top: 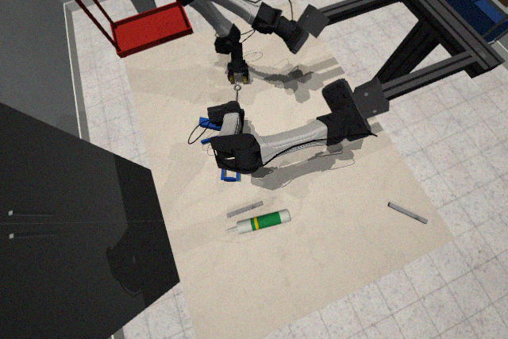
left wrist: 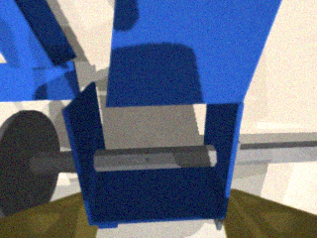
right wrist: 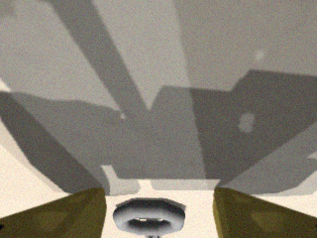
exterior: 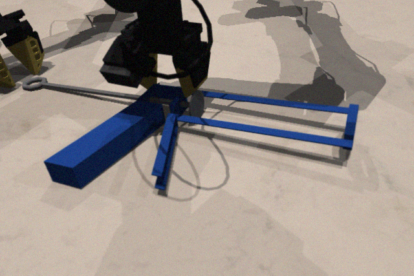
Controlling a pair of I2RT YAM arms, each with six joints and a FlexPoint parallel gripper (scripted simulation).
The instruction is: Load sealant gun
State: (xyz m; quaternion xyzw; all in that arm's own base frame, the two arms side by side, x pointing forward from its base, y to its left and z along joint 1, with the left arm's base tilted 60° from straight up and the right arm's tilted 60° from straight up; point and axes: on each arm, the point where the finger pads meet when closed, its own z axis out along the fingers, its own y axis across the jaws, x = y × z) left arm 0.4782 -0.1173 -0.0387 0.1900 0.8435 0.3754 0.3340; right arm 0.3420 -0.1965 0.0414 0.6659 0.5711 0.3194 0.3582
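Observation:
The blue gun [top: 208, 124] [exterior: 100, 142] [left wrist: 198, 74] is at or just above the table. My left gripper [exterior: 169, 90] [left wrist: 159, 198] is shut on its housing behind the cradle. The plunger rod [exterior: 83, 90] sticks far out behind, and its disc [exterior: 196, 104] [left wrist: 25, 149] sits at the cradle's rear. My right gripper [top: 238, 79] [exterior: 24, 79] [right wrist: 158, 197] is open, its fingers on either side of the rod's end ring [exterior: 24, 84] [right wrist: 149, 204] with gaps. The front ring [exterior: 350, 126] is empty. The green and white cartridge [top: 268, 220] lies apart. I cannot make out the thumb plate.
A grey bar [top: 244, 209] lies beside the cartridge, and another bar [top: 407, 212] lies far to the right in the top view. The left arm [top: 293, 140] reaches over the gun and hides much of it there. A red cart [top: 152, 32] stands beyond the table.

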